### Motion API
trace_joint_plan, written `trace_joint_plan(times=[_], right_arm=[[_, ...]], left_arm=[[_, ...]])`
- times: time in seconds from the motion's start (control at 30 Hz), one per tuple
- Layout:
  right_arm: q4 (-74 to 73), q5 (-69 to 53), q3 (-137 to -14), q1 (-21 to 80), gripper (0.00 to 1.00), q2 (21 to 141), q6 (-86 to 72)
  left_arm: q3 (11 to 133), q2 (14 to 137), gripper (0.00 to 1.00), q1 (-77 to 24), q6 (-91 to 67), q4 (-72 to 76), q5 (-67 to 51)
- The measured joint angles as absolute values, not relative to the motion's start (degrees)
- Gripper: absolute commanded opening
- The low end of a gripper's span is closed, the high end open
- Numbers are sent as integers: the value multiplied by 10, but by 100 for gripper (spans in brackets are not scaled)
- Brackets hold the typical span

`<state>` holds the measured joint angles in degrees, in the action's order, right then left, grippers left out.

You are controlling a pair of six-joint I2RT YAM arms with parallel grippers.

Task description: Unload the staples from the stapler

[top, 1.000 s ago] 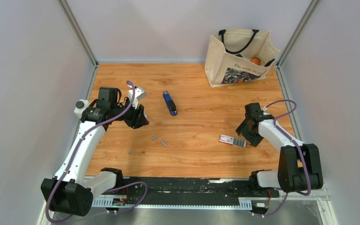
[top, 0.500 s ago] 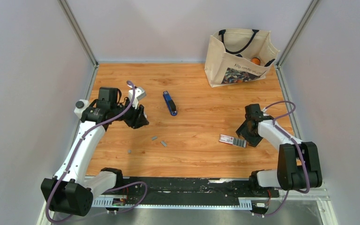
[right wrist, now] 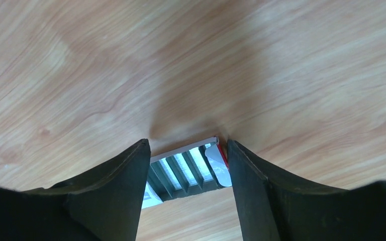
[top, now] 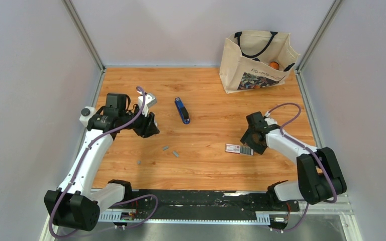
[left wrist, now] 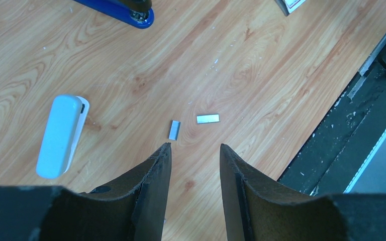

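Observation:
The blue stapler point(top: 182, 110) with a black top lies shut on the wood at the back middle; its end shows at the top of the left wrist view point(left wrist: 118, 6). Three grey staples lie in front of it: two close together point(top: 165, 148), point(top: 175, 153) and one nearer the left arm point(top: 138, 162). Two show in the left wrist view point(left wrist: 174, 129), point(left wrist: 208, 118). My left gripper point(top: 150, 131) is open and empty above the wood, just short of those staples point(left wrist: 195, 145). My right gripper point(top: 247, 144) is open and low, straddling one end of the small box point(right wrist: 188, 143).
The white-and-red labelled box point(top: 237, 148) lies open with rows of staples showing point(right wrist: 186, 168); one finger touches its red end. A light-blue oblong piece point(left wrist: 60, 135) shows on the wood at the left of the left wrist view. A cloth tote bag point(top: 256, 60) stands back right.
My right gripper has moved left, and the white-and-red box has slid left with it. The left arm, stapler and loose staples have not moved.

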<state>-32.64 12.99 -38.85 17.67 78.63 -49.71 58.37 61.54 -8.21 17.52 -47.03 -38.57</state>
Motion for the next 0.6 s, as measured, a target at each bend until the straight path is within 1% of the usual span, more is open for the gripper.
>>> trace_joint_plan(times=[0.33,0.6], right_arm=[[-300,144,-435,305,62,845,-553],[-279,143,-476,404,62,891,-611]], left_arm=[[581,615,49,-82,190,-469,-379],[546,616,49,-82,216,-464,-348]])
